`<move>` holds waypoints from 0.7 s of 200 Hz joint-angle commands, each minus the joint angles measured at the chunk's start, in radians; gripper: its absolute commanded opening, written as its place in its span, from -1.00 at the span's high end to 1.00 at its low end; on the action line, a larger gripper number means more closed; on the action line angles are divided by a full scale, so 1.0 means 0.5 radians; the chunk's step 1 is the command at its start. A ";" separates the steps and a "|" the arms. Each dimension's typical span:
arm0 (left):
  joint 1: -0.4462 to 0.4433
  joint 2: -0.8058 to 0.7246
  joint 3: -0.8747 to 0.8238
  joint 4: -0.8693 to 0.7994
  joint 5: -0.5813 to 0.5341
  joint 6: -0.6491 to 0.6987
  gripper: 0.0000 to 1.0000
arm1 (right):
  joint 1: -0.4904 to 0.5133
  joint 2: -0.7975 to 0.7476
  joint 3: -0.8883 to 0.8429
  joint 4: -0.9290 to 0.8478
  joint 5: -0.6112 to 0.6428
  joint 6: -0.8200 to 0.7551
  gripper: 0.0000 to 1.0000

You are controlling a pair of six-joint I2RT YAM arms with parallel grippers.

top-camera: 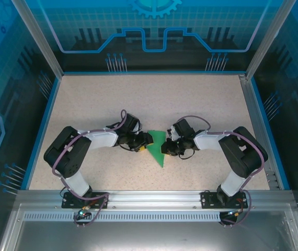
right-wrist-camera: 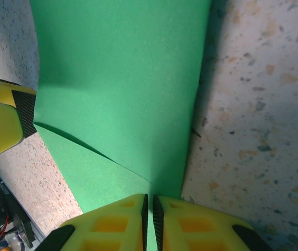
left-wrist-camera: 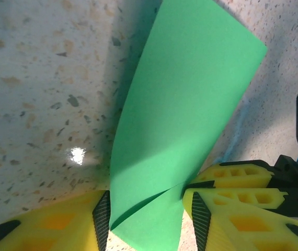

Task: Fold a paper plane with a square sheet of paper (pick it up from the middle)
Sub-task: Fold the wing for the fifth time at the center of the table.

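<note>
Your square sheet of paper [top-camera: 157, 146] sits in the middle of the table [top-camera: 112, 99], partly folded into a pointed shape and caught between the two arms. In the wrist views it curves up off the speckled surface with one loose crease running across it. Your right gripper [right-wrist-camera: 150, 203] is pressed together on the paper's edge, with only a thin sliver of green between its pads. Your left gripper [left-wrist-camera: 146, 219] is spread partway, with the bowed fold between its jaws and the pads right at the paper's flanks; you cannot tell whether they are pressing on it. The main risk is that fold. It is rounded rather than flat, so if you squeeze it where it stands you will probably set a crooked crease, and the plane's centre ridge would then end up off line. The right gripper's hold is narrow and close to the edge, so any pull from the left arm could slide the sheet out or tear the thin paper. The two grippers are also very near each other, and one of the left gripper's fingers [right-wrist-camera: 0, 123] is just beside the sheet in the right wrist view. A small inward move could therefore knock yellow finger against yellow finger and crumple the sheet between them.
</note>
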 commanded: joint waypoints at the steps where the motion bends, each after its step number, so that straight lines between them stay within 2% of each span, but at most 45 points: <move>1: -0.015 0.047 0.045 0.097 0.127 -0.045 0.06 | -0.032 0.076 -0.083 -0.108 0.124 0.002 0.62; 72: -0.006 0.097 0.041 0.232 0.155 -0.070 0.16 | -0.063 0.058 -0.085 -0.123 0.133 -0.032 0.58; 140: 0.061 0.266 0.180 0.236 0.355 0.086 0.18 | -0.089 0.094 -0.064 -0.173 0.147 -0.070 0.58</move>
